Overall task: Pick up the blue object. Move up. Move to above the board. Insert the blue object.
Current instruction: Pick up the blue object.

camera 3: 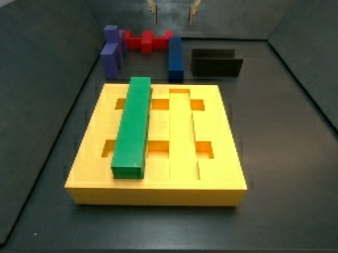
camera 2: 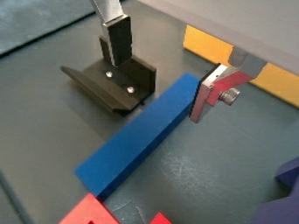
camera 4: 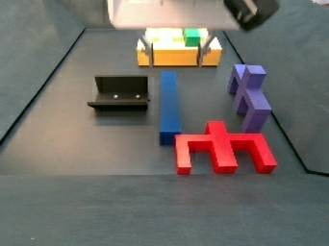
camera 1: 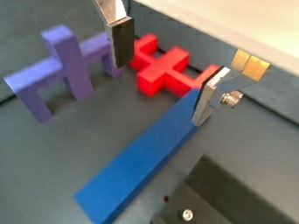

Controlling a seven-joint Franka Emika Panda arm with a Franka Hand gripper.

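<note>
Fingers (camera 1: 118, 44) spread wide, the gripper (camera 2: 163, 74) hovers above the blue object (camera 2: 140, 136) mid-desk; descending squarely astride the bar's far end looks advisable.

The hand (camera 1: 163, 66) hangs open above the far end of the blue object (camera 1: 146, 162), a finger on each side with clear room. The bar lies flat on the table (camera 4: 77, 125), hemmed by the fixture (camera 4: 122, 93) on one side and the purple piece (camera 4: 249, 94) and red piece (camera 4: 225, 150) on the other. On the board (camera 3: 158, 148), a green bar (camera 3: 133, 125) fills one groove; the others are open.
</note>
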